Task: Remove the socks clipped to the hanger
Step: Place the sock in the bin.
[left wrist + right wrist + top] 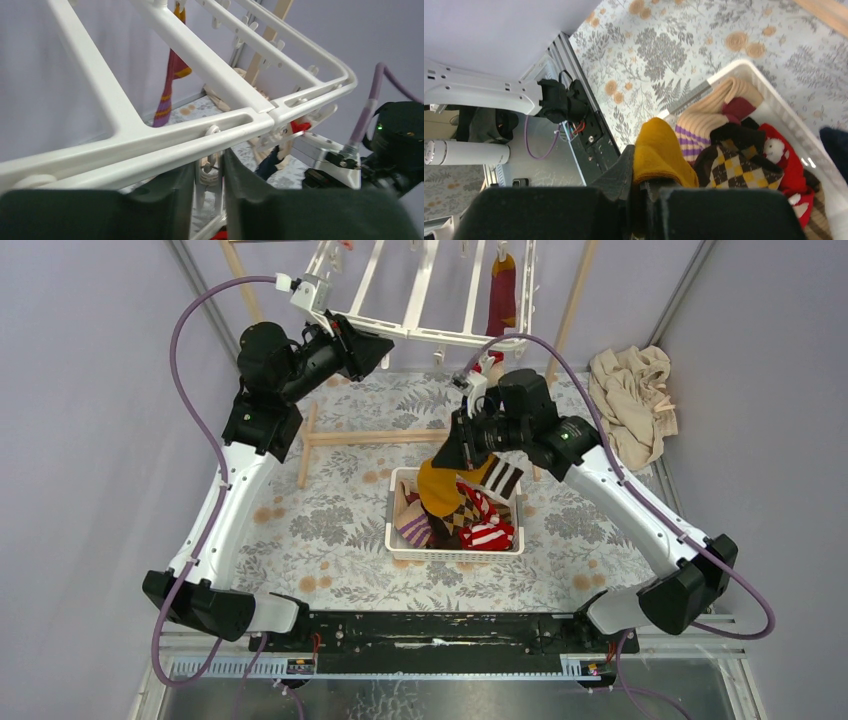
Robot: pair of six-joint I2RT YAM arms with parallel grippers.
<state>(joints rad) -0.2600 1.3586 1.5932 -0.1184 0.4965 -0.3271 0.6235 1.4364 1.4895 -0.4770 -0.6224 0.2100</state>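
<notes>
Right tool [640,186] (sock [658,156] pinched) over basket [730,71].

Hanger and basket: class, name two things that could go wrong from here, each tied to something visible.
The left fingers flank a seemingly sockless clip on the hanger; closing may just tug the frame.
The mustard sock in the right fingers hangs near the basket rim; released, it might land outside.

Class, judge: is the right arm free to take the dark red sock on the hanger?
Probably not yet: the right claw is shut on a mustard sock above the basket; the dark red sock hangs unobstructed.
</notes>
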